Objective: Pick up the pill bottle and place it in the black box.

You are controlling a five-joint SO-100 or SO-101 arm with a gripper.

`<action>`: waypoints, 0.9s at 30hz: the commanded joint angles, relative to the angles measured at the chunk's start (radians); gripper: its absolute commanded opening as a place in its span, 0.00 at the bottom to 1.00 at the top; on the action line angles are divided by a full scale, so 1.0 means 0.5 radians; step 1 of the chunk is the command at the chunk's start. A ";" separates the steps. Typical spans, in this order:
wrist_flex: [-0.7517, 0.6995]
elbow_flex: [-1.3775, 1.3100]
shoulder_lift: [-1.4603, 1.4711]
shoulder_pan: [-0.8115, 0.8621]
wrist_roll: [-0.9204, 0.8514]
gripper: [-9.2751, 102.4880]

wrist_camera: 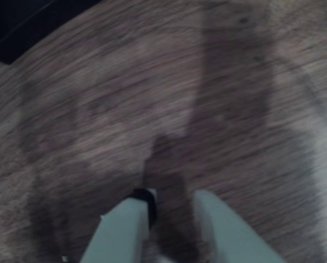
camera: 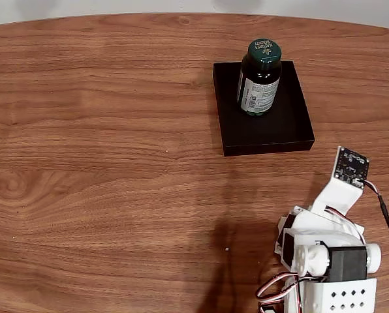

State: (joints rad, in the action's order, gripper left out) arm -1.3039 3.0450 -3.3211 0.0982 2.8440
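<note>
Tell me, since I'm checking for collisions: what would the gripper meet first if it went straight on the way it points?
Probably the bare wooden table; the gripper points down at it, nothing between.

One pill bottle [camera: 260,78] stands here, and there is one black box [camera: 292,130]. One wooden counter [camera: 103,163] carries them. I count one white robot arm [camera: 328,251], with one small circuit board [camera: 350,165] on it. In the wrist view one end effector [wrist_camera: 172,200] shows two pale fingers [wrist_camera: 125,230].
</note>
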 commanded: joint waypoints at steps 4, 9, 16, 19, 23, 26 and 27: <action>-0.325 -0.031 -0.009 0.000 0.178 0.12; -0.383 -0.031 -0.012 -0.006 0.252 0.12; -0.390 -0.031 0.000 -0.031 0.279 0.12; -0.390 -0.031 0.000 -0.049 0.282 0.12; -0.393 -0.031 -0.009 -0.055 0.276 0.12; -0.399 -0.031 -0.034 -0.055 0.249 0.12; -0.399 -0.031 -0.034 -0.055 0.249 0.12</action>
State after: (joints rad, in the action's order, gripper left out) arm -1.3300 3.0434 -3.3379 0.0767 2.9790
